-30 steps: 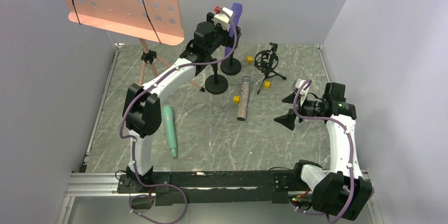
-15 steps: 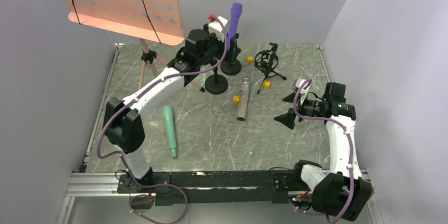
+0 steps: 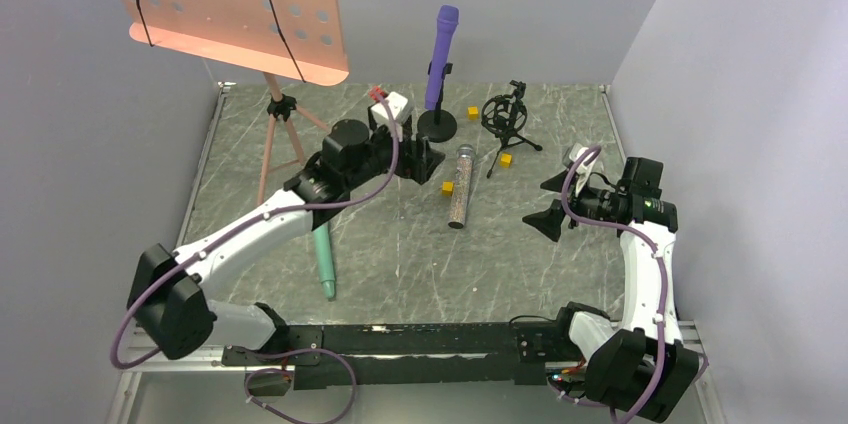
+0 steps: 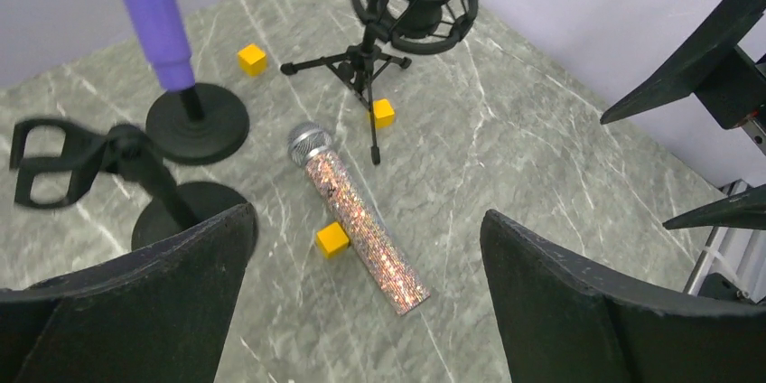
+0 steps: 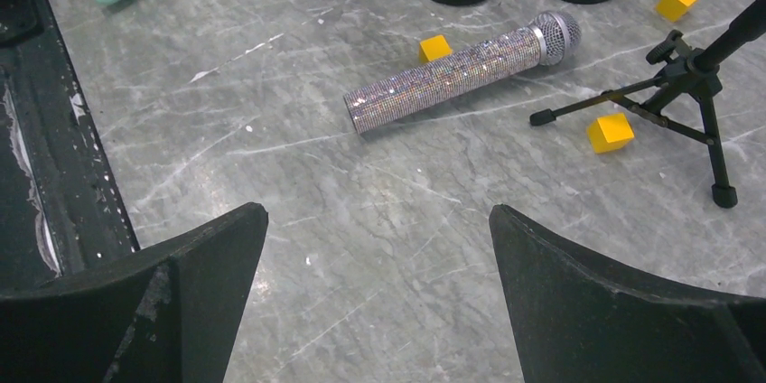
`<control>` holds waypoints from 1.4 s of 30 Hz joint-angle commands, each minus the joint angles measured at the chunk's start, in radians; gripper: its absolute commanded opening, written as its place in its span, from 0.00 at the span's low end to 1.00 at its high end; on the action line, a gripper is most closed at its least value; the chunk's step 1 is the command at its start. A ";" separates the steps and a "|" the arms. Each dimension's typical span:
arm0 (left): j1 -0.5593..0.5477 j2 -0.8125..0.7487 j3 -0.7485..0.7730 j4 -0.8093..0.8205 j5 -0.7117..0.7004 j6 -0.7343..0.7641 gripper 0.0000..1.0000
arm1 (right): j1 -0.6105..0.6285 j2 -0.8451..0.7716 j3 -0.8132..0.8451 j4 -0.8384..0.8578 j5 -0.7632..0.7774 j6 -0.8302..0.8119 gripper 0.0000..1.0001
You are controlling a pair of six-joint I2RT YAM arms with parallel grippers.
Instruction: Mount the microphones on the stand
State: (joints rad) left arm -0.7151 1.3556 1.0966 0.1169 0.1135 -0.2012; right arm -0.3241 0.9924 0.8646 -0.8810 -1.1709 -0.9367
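Top external view: the purple microphone (image 3: 441, 54) now stands upright in its round-based stand (image 3: 437, 126) at 12 o'clock on the table (image 3: 400, 264). The left gripper (image 3: 415, 159) has let go and drawn back, jaws wide apart and empty. One mounted, two to go: the glittery microphone (image 3: 460, 187) lies flat at the stand's 5 o'clock and the green microphone (image 3: 322, 244) at the table's 8 o'clock, while the right gripper (image 3: 552, 206) waits at 3 o'clock, jaws apart.

I'm running this from afar in what looks like a robotics lab cell. Bare grey walls (image 3: 560, 14) box in a marble-look table (image 3: 400, 254). A metal mounting rail (image 3: 420, 339) runs along the table's near edge, and a pink music stand (image 3: 230, 4) rises beyond it, to the left.
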 commanded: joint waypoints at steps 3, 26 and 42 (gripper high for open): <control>0.000 -0.073 -0.148 0.114 -0.169 -0.144 0.99 | -0.009 0.001 0.007 0.045 -0.059 0.039 1.00; 0.141 0.499 -0.054 0.518 -0.300 -0.178 0.83 | -0.011 -0.004 0.005 0.036 -0.055 0.023 1.00; 0.145 0.615 0.094 0.465 -0.272 -0.133 0.25 | -0.011 -0.003 0.009 0.016 -0.054 -0.004 1.00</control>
State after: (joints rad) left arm -0.5720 1.9724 1.1500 0.5644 -0.1921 -0.3576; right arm -0.3309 1.0004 0.8642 -0.8661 -1.1919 -0.9203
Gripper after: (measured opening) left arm 0.345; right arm 0.994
